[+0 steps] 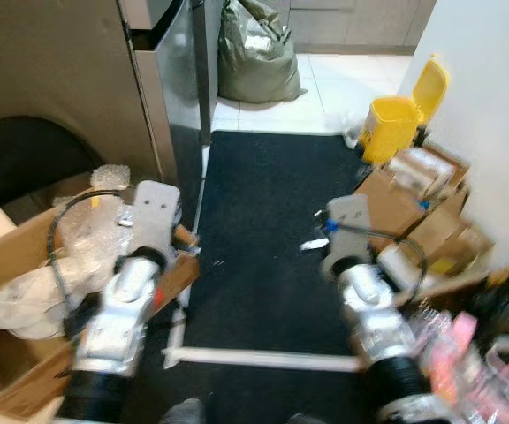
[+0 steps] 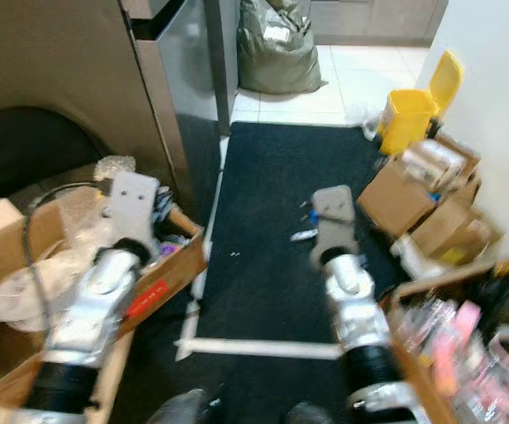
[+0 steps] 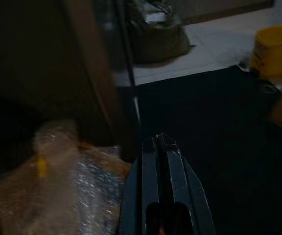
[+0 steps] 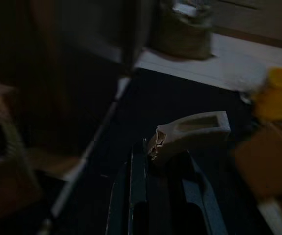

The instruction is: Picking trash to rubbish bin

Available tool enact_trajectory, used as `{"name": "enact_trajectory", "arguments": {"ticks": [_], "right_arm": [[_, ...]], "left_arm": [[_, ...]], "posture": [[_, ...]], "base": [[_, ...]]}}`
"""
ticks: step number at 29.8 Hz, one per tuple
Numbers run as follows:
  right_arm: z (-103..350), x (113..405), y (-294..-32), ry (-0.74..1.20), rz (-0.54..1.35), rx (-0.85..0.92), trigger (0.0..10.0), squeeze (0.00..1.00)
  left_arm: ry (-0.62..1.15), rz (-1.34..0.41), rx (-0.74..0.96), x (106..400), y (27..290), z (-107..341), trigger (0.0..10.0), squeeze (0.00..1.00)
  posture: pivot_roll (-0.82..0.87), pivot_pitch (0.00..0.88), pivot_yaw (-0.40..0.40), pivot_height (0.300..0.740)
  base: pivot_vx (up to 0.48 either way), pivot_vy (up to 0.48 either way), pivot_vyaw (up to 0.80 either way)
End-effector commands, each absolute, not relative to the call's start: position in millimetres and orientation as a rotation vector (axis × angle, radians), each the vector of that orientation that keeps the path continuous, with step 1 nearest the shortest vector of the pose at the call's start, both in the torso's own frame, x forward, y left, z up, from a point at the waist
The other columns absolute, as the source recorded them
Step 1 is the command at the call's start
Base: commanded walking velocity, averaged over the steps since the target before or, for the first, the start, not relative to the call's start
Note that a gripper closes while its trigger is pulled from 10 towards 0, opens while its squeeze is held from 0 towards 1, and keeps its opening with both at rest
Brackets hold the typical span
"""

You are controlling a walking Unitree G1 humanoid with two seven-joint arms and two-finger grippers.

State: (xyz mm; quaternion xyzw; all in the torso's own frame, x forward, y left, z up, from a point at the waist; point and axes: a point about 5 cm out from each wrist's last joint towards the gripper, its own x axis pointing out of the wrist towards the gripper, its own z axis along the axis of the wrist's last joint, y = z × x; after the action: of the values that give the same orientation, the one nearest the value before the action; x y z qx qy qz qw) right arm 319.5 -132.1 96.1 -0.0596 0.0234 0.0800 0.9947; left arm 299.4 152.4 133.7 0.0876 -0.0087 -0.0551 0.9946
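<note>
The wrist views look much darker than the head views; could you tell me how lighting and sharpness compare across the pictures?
Left eye and right eye views: evenly lit, slightly soft, the yellow bin and black mat easy to read. Left wrist view: dim and shadowed, the left hand shut and fairly sharp. Right wrist view: darker and motion-blurred, though the right hand visibly grips a beige scrap.

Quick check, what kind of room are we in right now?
Probably a cluttered home passage leading to a kitchen or utility area: a black floor mat, white tiles beyond with a yellow bin and a full green sack, and cardboard boxes along the wall.
</note>
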Motion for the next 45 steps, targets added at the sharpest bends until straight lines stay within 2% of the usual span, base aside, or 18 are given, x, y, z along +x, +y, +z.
{"name": "enact_trajectory", "arguments": {"ticks": [1,34,40,45], "right_arm": [[94,319,-138,0.055,0.143,-0.127,10.0,0.0],[95,322,-138,0.048,0.159,-0.124,10.0,0.0],[91,323,-139,0.076,0.192,-0.127,10.0,0.0],[82,324,-135,0.144,0.303,-0.206,10.0,0.0]], "left_arm": [[-0.007,-0.114,0.18,299,151,131,10.0,0.0],[-0.015,-0.11,0.168,300,151,132,10.0,0.0],[0.054,-0.109,0.233,298,154,120,10.0,0.0],[0.2,-0.114,0.303,295,165,98,10.0,0.0]], "posture": [[0.07,0.054,-0.001,0.74],[0.07,0.055,-0.007,0.74],[0.07,0.062,-0.008,0.74],[0.07,0.068,-0.007,0.74]], "base": [[0.345,0.0,0.54],[0.317,0.0,0.5],[0.0,0.0,0.0],[0.0,0.0,0.0]]}}
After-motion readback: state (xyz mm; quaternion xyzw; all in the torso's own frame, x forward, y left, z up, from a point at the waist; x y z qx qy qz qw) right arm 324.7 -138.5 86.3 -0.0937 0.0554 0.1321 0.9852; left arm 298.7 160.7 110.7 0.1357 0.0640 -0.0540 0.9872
